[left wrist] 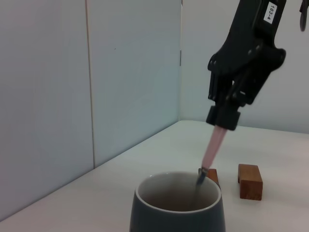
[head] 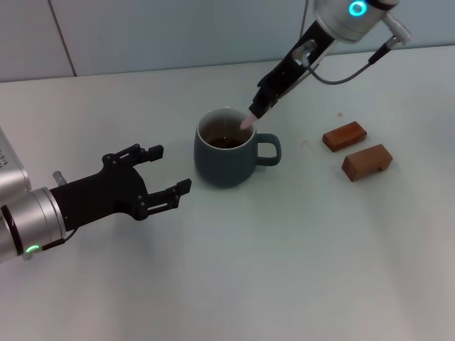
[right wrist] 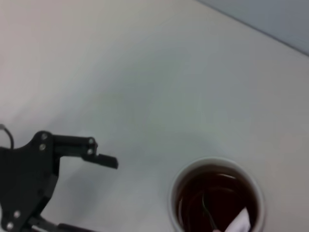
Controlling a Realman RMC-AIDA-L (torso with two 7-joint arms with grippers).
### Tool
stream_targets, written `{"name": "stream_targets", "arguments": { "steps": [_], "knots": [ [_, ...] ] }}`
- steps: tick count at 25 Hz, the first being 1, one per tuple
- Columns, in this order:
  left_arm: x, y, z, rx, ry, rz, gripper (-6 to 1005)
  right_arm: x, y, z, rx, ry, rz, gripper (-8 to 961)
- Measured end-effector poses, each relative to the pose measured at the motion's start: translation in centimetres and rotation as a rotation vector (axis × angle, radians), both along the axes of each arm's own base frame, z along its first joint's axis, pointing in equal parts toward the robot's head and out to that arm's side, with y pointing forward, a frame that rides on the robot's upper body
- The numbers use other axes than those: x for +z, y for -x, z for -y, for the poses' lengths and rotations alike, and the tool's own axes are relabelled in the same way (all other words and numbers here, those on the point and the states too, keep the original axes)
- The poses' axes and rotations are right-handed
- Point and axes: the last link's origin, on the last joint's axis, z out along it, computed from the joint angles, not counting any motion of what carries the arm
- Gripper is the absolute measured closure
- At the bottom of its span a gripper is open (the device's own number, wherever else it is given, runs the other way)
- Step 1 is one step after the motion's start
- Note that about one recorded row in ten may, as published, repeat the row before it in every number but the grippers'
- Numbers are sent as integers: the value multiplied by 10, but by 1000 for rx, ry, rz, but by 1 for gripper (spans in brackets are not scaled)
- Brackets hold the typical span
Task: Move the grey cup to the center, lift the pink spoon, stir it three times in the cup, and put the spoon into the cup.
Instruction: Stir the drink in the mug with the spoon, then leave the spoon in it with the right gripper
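**Spoon held down into the cup**

Right gripper [head: 257, 105] of mine is clamped on the upper end of the pink spoon [head: 247, 120], reaching in from about one o'clock of the grey cup [head: 226, 158]. I hold the handle steeply tilted so the metal bowl dips past the rim into the brown liquid; the left wrist view shows the neck just inside the far wall. Gripping high on the handle keeps my fingers out of the drink and, I judge, leaves room to sweep the spoon around. The stirring looks under way or about to end; the spoon is not yet let go.

My left gripper [head: 165, 170] hangs at about eight o'clock of the cup, fingers spread and holding nothing, near but not touching it, likely parked clear of the stirring.

The cup stands upright near the middle of the white table [head: 284, 270], handle toward three o'clock. Two wooden blocks [head: 356, 149] lie close together at three o'clock. A pale panelled wall [head: 178, 35] closes the far side at twelve o'clock.
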Motion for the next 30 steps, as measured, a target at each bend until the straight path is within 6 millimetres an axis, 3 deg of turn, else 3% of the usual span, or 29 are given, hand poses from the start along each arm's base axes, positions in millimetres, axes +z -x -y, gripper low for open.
{"name": "stream_targets", "arguments": {
  "steps": [7, 14, 19, 24, 30],
  "knots": [
    [-1, 0, 0, -1, 1, 1, 186, -10, 8, -3, 38, -2, 13, 838],
    [-1, 0, 1, -6, 6, -3, 186, -2, 2, -12, 48, -53, 55, 838],
    [-2, -1, 1, -8, 10, -5, 186, -1, 1, -7, 28, -19, 70, 839],
    [-2, -1, 1, -9, 11, -4, 186, -11, 10, 0, 41, 25, 65, 839],
    [-3, -2, 1, -10, 12, -4, 186, -19, 14, -8, 67, -14, 61, 839]
  ]
}}
